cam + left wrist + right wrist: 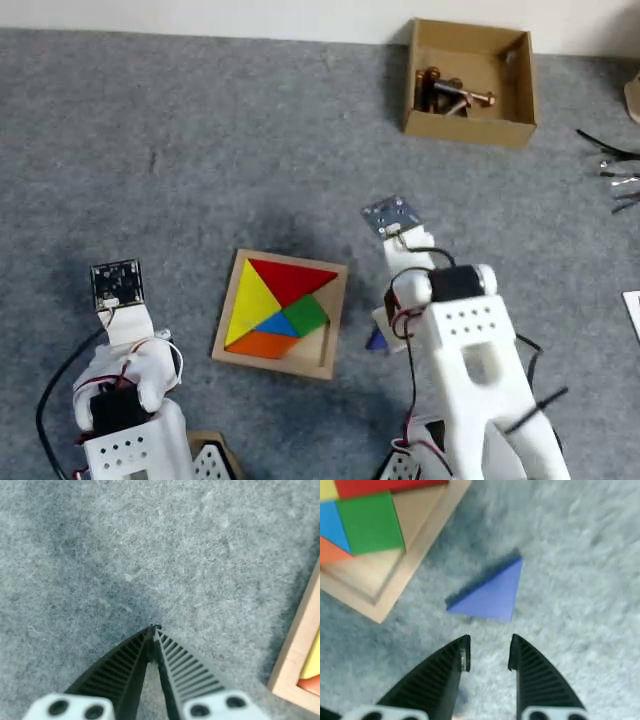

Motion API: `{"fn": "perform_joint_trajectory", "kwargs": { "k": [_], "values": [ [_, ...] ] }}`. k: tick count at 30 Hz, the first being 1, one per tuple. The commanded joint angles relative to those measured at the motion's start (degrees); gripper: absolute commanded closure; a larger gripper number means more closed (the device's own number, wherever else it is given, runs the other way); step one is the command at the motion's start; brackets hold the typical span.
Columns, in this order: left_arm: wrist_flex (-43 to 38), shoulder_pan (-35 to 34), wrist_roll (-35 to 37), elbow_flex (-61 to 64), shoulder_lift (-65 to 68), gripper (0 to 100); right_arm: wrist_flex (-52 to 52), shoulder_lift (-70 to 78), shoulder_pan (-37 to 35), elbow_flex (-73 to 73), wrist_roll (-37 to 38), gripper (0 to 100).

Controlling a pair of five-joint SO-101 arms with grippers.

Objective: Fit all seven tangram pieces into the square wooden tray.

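Note:
The square wooden tray lies mid-table and holds red, yellow, green, blue and orange pieces, with bare wood along its right side. Its corner shows in the right wrist view, its edge in the left wrist view. A dark blue triangle lies on the carpet just right of the tray, partly hidden under the right arm in the high view. My right gripper hangs open just short of that triangle. My left gripper is shut over bare carpet, left of the tray.
A cardboard box with metal parts stands at the back right. Cables lie at the right edge. Grey carpet covers the table, with open room at the back left.

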Motion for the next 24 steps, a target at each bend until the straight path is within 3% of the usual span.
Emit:
{"fn": "perform_joint_trajectory", "kwargs": {
  "k": [1,6,16,24],
  "values": [
    [0.18,-0.75,0.62,1.10,-0.31,99,-4.09,6.20,0.57,-3.47,0.35,86.7],
    [0.18,-0.75,0.62,1.10,-0.31,99,-5.14,11.65,0.48,-3.56,-2.90,86.7],
    [0.18,-0.75,0.62,1.10,-0.31,99,-6.73,19.12,-4.44,-3.47,-3.25,86.8],
    [0.18,-0.75,0.62,1.10,-0.31,99,-11.30,24.22,-4.44,-3.82,-3.16,86.8]
  ]
}}
